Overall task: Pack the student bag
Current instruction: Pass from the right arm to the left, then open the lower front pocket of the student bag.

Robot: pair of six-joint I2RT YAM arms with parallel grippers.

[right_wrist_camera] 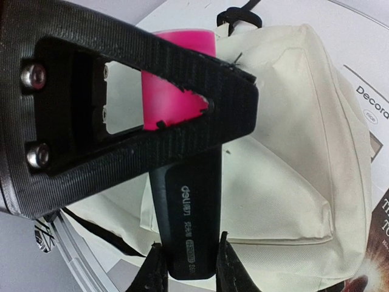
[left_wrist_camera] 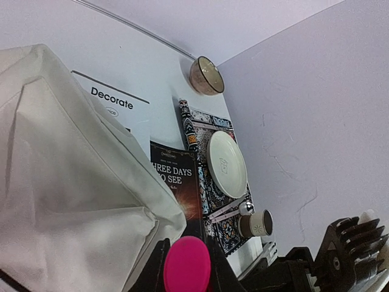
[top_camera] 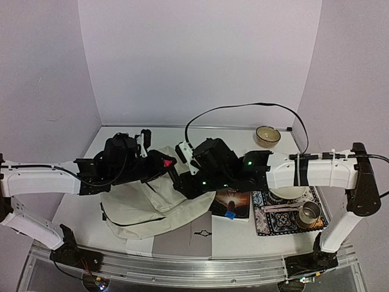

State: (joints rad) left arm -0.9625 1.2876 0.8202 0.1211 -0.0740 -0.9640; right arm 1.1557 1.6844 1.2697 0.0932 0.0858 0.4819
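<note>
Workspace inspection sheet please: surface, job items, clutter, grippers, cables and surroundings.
Surface: white table; printed sheet at the bag's edge.
Job's things: cream student bag lying slumped; black marker with pink cap held above it.
Clutter: book, patterned mat, plate, mug, bowl, all right of the bag.
Grippers: right gripper shut on the marker's body; left gripper flanks the cap, grip unclear.
Cables: black cable arcs over the right arm.
Surroundings: plain lilac walls; nothing else seen.
</note>
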